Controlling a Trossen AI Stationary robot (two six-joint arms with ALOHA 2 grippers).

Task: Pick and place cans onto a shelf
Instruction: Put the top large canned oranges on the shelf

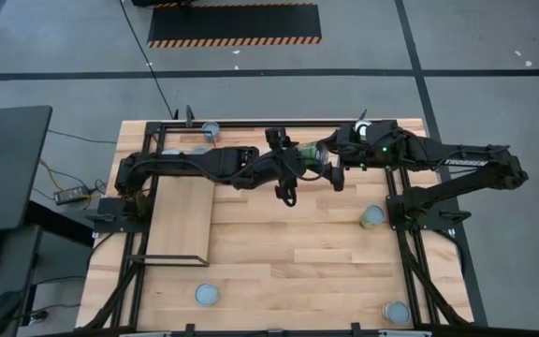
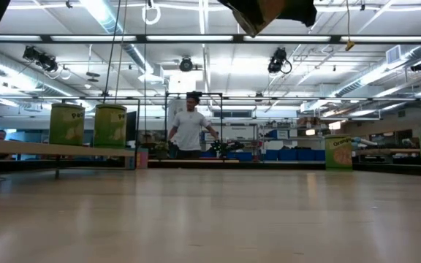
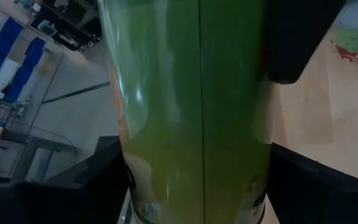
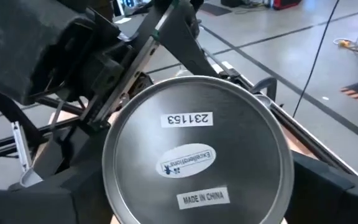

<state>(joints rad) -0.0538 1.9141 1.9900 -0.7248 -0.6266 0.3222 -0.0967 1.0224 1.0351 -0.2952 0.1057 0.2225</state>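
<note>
Left gripper pinches a green can mid-air beyond the shelf, right gripper apparently spread around its end, so we should release only once one grip is firm.

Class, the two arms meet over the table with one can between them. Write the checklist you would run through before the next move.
1. Left claw grips the can: ok, its fingers press the green side.
2. Right claw has hold of the can: cannot tell; it faces the can's silver end.
3. Can lifted off the table: ok, it hangs between the arms.
4. Free room on the shelf: ok, much of the board is bare.
5. Person away from the table: ok, standing far back in the room.
</note>
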